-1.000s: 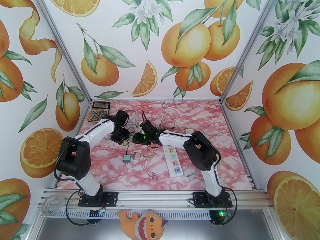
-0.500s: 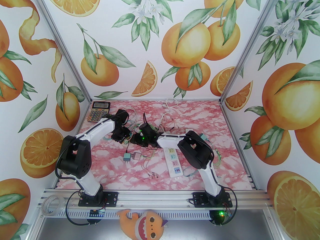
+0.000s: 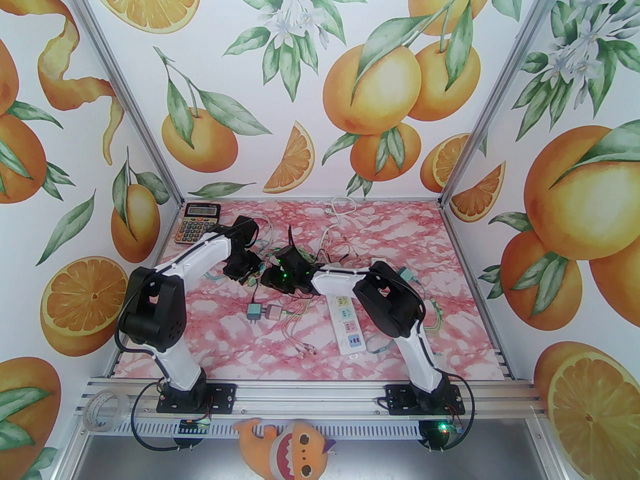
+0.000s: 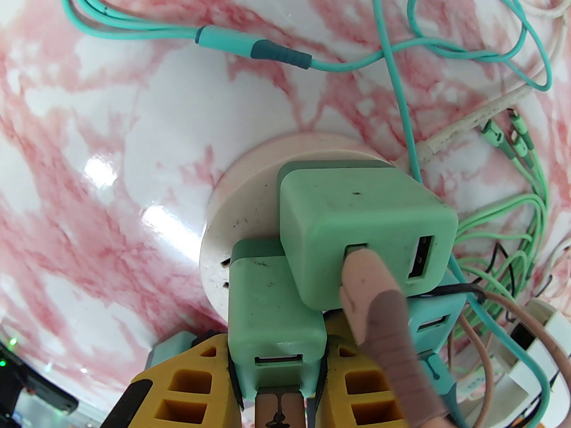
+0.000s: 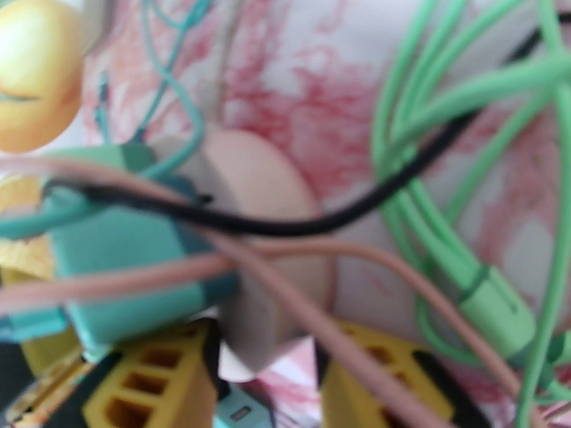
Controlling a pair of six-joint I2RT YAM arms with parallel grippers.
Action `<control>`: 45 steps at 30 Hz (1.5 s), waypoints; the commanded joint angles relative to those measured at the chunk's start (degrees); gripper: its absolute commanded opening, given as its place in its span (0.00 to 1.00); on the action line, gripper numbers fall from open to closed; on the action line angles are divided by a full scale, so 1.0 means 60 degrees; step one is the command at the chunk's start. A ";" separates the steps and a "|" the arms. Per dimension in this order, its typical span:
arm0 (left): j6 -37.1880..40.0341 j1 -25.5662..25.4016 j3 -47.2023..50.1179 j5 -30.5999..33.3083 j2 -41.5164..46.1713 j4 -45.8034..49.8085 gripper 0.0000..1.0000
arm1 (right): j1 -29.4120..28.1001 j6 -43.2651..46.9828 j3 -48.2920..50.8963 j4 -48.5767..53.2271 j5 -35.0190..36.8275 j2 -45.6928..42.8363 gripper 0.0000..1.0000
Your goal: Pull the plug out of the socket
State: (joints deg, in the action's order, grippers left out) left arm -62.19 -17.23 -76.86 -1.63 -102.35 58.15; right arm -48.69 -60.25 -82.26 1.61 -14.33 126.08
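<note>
Left of the table's middle, the left gripper is clamped on a green charger plug seated in a round pink socket. The right gripper straddles the socket, probably to brace it. Blur hides whether it grips.

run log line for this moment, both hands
left hand: shut on small green cube charger plug | plug: seated in round pale pink socket | right hand: straddles socket rim, grip unclear

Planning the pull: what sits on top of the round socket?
On the socket: a big plug with a pink cable, and a small plug held by the left gripper. A teal plug peeks behind. Their prongs are covered.
</note>
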 commanded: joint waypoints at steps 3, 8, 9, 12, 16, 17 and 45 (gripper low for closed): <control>-0.0163 -0.0101 -0.0677 -0.0574 -0.0162 0.0470 0.02 | -0.0266 0.0753 -0.0115 0.2816 0.1366 0.1182 0.33; -0.0534 -0.0103 -0.0566 -0.0643 0.0078 0.0643 0.02 | -0.0254 0.1757 -0.0924 0.4123 0.1339 0.1733 0.27; -0.0490 -0.0088 -0.0666 -0.0552 0.0080 0.0803 0.02 | -0.0250 0.1853 -0.0992 0.4275 0.1396 0.1826 0.26; -0.0350 -0.0069 -0.0985 -0.0381 0.0078 0.1301 0.02 | -0.0242 0.1983 -0.1043 0.4678 0.1521 0.1940 0.23; -0.0330 -0.0003 -0.0954 -0.0573 0.0110 0.1332 0.01 | -0.0235 0.2029 -0.1026 0.4919 0.1782 0.1939 0.22; -0.0314 0.0018 -0.0893 -0.0636 0.0130 0.1267 0.00 | -0.0226 0.2050 -0.1054 0.4993 0.1868 0.1940 0.23; 0.0735 0.0371 -0.1542 -0.0535 -0.0602 0.1805 0.00 | -0.0385 0.2386 -0.1644 0.5793 0.2245 0.2366 0.18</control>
State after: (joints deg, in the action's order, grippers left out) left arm -58.43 -13.50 -82.72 -5.30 -106.24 65.17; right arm -50.89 -48.77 -96.68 20.71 -6.17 130.50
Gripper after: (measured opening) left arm 0.264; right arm 0.191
